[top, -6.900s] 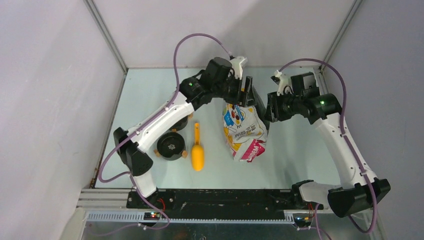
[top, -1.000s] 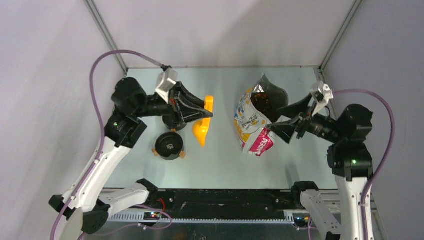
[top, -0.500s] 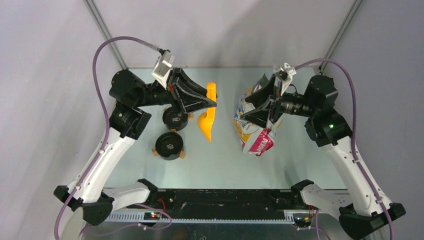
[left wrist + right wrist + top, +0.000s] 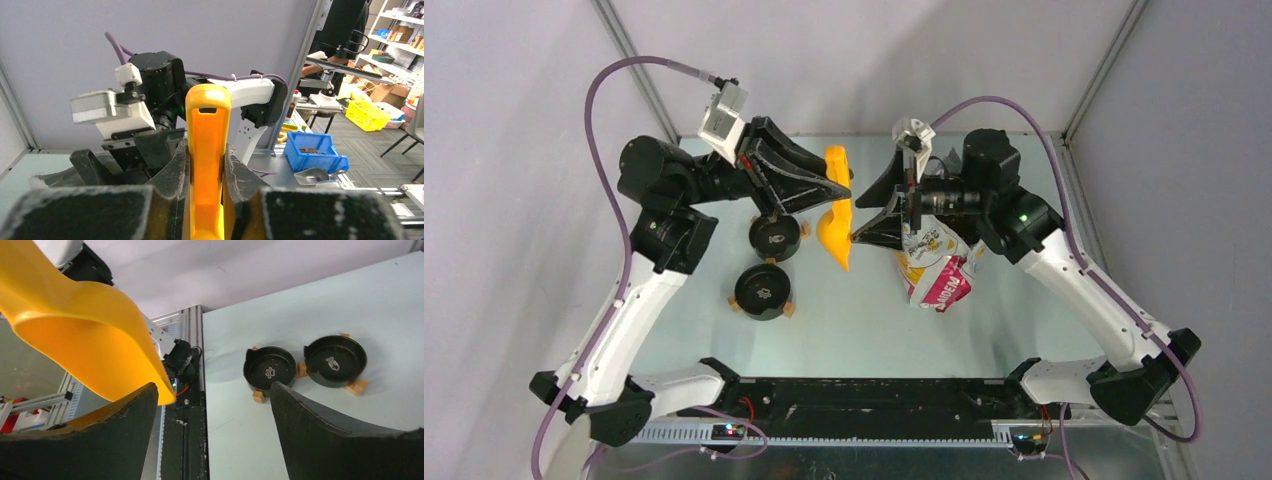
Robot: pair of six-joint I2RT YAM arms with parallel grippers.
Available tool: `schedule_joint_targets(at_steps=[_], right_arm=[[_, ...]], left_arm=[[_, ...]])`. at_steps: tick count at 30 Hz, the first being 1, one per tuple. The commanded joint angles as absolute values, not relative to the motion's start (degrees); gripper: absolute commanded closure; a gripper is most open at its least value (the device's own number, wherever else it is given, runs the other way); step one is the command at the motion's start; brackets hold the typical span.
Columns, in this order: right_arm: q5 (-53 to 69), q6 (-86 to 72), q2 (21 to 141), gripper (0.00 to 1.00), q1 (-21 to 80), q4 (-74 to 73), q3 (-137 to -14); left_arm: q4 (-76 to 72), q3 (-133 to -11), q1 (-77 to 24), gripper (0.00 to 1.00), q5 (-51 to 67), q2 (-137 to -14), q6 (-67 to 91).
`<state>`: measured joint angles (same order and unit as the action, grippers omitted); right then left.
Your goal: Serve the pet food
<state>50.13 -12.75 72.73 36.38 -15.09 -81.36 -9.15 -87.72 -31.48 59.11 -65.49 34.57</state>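
White lettering is carried on the pink band of the bag (image 4: 940, 290), right of centre in the top view; it cannot be read reliably. In the right wrist view, a paw print is shown in the left bowl (image 4: 270, 371) and a small, unclear emblem in the right bowl (image 4: 334, 361).

L gripper (image 4: 839, 186) jaws clamped, R gripper (image 4: 857, 222) jaws wide apart, both up high, facing.

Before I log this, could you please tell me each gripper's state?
Left gripper: shut on the orange scoop.
Right gripper: open, holding nothing.
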Motion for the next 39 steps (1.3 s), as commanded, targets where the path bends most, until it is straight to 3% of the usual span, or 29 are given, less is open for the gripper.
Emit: schedule_joint_targets(at_steps=[1,6,11,20,23,25,26,29,32,33,34,35,36,39], right_arm=[[49.5,-12.1,74.4,0.16,39.6,-13.1,-86.3],[51.1,-13.3,75.1,0.2,40.5,-11.7,-86.2],[54.9,-14.5,75.3,0.38,41.4,-9.4,-85.6],[55.0,-15.2,76.5,0.5,43.2,-8.2,-86.8],[55.8,-15.7,76.7,0.63,43.3,-7.5,-86.9],[56.0,-15.0,76.7,0.79,43.3,-7.7,-86.9],[55.6,-14.4,76.2,0.93,43.2,-8.6,-86.7],[55.1,-10.2,75.0,1.0,42.3,-12.1,-86.4],[52.6,-3.1,72.0,1.0,39.2,-19.5,-85.1],[51.9,-1.9,71.3,1.0,38.3,-20.9,-84.6],[50.6,0.2,70.1,1.0,36.4,-24.1,-83.8],[49.9,1.4,69.6,1.0,35.4,-28.0,-83.4],[49.0,4.4,68.7,1.0,34.0,-30.1,-83.4],[45.5,10.6,67.2,1.0,32.2,-39.3,-83.4]], left_arm=[[-11.9,-89.7,-31.4,1.0,57.5,-66.4,35.6],[-11.9,-89.4,-31.4,1.0,57.9,-66.1,35.5],[-13.8,-89.0,-31.4,1.0,58.0,-66.3,36.4],[-14.2,-89.6,-31.2,1.0,59.6,-66.9,36.1],[-14.4,-89.3,-31.2,1.0,59.9,-66.9,36.1],[-14.2,-88.6,-31.0,1.0,60.1,-66.8,35.8],[-13.3,-88.4,-30.9,1.0,59.8,-66.5,35.5],[-7.3,-87.5,-29.4,0.98,56.2,-65.7,31.1],[-2.4,-84.3,-24.9,0.55,53.7,-63.3,25.4],[-1.4,-82.3,-23.9,0.48,53.5,-62.5,24.4],[2.6,-81.0,-22.3,0.2,52.9,-61.0,21.5],[4.9,-78.5,-21.7,0.1,51.2,-60.0,19.9],[9.8,-77.3,-21.0,0.03,50.4,-58.3,16.0],[18.9,-69.8,-20.8,0.0,47.5,-54.4,10.0]])
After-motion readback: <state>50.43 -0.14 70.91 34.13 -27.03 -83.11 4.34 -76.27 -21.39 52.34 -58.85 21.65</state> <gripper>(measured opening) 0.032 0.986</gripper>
